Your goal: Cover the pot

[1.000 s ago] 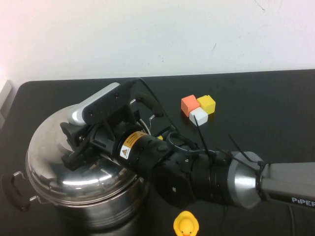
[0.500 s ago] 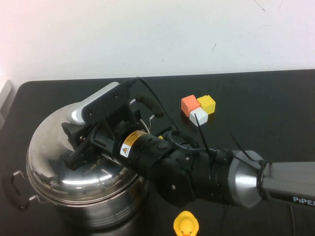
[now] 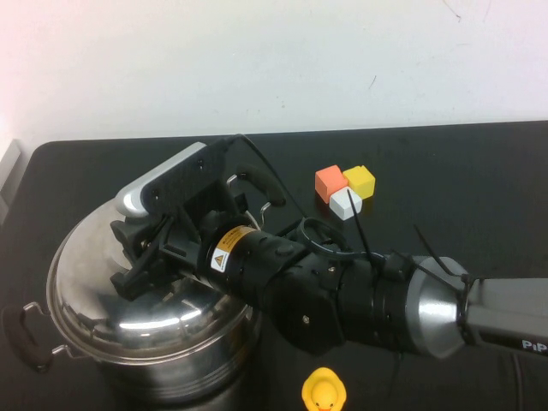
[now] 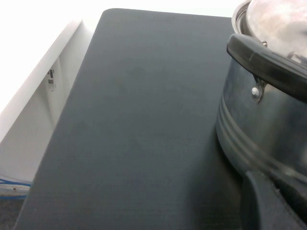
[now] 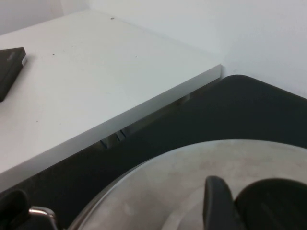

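Observation:
The big steel pot stands at the table's front left, with one black handle at its left and one at the back right. The domed steel lid lies over the pot's mouth. My right gripper is part open at the lid's black knob at the top of the dome. My left gripper is out of the high view. It sits high beside the pot's wall, near one handle.
Orange, yellow and white cubes sit on the black table behind the right arm. A yellow rubber duck stands at the front edge. A white surface adjoins the table's left side.
My right gripper and the lid have moved slightly down, so the lid sits lower over the pot's rim. The cubes and duck have not moved.

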Robot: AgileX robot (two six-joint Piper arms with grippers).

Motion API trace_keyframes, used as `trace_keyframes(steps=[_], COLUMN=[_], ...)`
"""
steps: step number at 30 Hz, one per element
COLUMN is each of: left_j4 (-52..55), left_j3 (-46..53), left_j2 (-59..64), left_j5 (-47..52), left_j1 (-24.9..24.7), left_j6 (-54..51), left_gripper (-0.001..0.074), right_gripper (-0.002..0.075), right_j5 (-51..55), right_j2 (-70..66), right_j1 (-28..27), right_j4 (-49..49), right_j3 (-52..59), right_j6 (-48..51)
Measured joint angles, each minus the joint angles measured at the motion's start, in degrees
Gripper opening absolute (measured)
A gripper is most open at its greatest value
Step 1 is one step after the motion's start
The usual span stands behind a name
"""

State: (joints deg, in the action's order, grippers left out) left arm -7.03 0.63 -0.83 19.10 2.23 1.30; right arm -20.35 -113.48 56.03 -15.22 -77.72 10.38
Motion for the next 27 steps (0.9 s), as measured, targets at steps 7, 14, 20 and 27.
trace_keyframes(steps=[7, 14, 20, 27], left_j4=[0.0, 0.0, 0.0, 0.0], left_j3=[0.0, 0.0, 0.0, 0.0], left_j2=[0.0, 0.0, 0.0, 0.0], left_j5=[0.0, 0.0, 0.0, 0.0], left_j1=[0.0, 0.0, 0.0, 0.0], left_j6=[0.0, 0.0, 0.0, 0.0], left_gripper=[-0.0002, -0.0002, -0.0002, -0.0002], right_gripper=[0.0342, 0.0505, 0.0445, 0.0132], right_j5=[0.0, 2.76, 4.28, 3.97], right_j2=[0.0, 3.46, 13.11, 29.35], right_j1=[0.0, 0.0, 0.0, 0.0], right_j4=[0.0, 0.0, 1.91, 6.65], right_j3=[-0.09, 0.09, 2.99, 14.03], right_j6=[0.09, 1.98, 3.14, 14.15])
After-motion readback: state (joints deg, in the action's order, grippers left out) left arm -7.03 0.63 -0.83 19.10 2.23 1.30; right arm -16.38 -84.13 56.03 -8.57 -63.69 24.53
